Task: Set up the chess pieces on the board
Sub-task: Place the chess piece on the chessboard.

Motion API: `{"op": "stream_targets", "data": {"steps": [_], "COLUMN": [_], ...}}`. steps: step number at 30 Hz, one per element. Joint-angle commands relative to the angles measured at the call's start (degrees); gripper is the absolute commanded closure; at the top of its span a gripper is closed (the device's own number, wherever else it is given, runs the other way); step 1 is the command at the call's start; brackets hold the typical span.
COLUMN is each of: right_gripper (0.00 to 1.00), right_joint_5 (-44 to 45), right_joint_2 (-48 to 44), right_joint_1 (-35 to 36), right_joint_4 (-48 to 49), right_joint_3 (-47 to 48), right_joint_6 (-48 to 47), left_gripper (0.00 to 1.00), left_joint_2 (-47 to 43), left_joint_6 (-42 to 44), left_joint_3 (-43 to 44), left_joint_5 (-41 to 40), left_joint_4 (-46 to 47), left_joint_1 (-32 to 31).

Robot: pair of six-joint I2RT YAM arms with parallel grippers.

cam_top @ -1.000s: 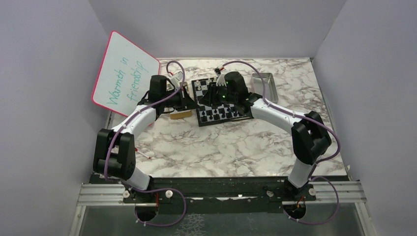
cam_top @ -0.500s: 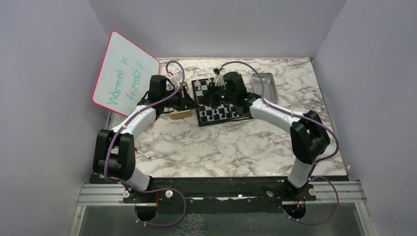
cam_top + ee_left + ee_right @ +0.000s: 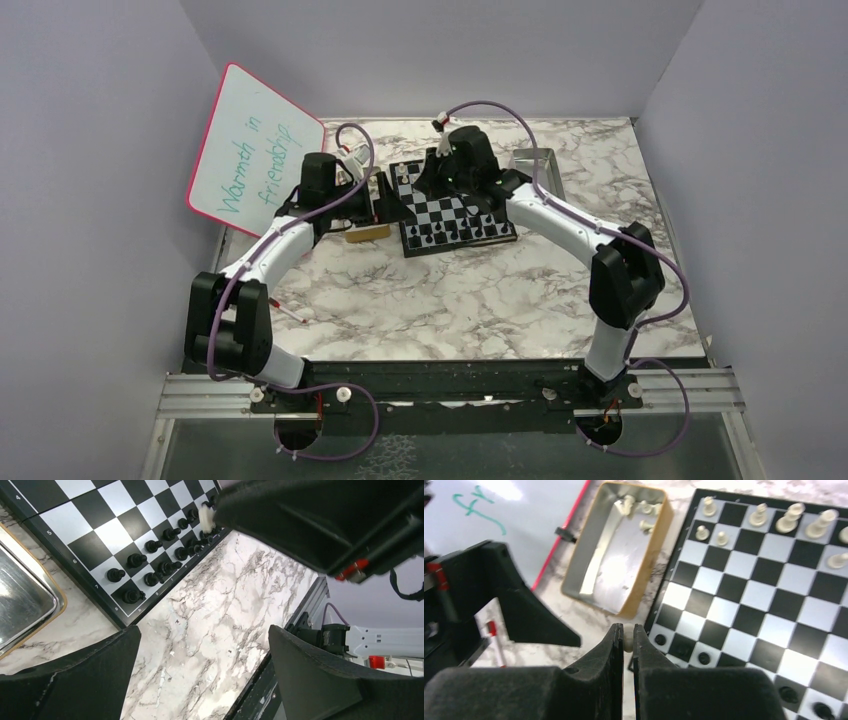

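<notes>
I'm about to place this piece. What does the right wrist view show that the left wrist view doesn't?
Only the right wrist view: the white pieces standing on the far rows of the board, loose white ones lying in the tray, and the whiteboard.
Only the left wrist view: the left fingers stand wide apart with nothing between them.
Both: the board, the tray, the black pieces, and the white piece pinched between the shut right fingers.
</notes>
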Motion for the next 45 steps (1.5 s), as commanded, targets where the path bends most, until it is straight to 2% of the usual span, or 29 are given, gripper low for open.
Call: {"op": "stream_targets", "data": {"steps": [1, 12, 18, 30, 45], "right_gripper": [0.92, 0.91, 0.91, 0.9, 0.88], "right_joint_5": [8.87, 14.39, 17.16, 18.83, 22.31], "right_joint_2": [4.36, 16.06, 22.57, 27.04, 32.38], "right_joint_1": [-1.27, -5.22, -6.61, -6.99, -7.33], "right_joint_4": [-6.91, -12.35, -14.29, -7.94, -9.59], "right_joint_3": [5.06, 15.64, 22.02, 23.72, 29.17], "right_joint_6": [-6.99, -11.49, -13.48, -15.56, -16.78], "left_gripper": [0.01, 0.01, 0.01, 0.01, 0.01], "left_joint_2": [-2.95, -10.85, -14.46, -16.07, -15.97], "left_joint_6": [4.15, 14.83, 17.63, 18.29, 18.66], "left_joint_3": [1.29, -1.47, -4.17, -4.46, -4.5], "left_joint_5": [-1.13, -11.29, -16.49, -15.85, -16.18], "left_joint_4": [-3.51, -12.85, -13.6, -13.81, -13.99], "left_joint_1": [0.03, -0.43, -1.82, -2.08, -2.08]}}
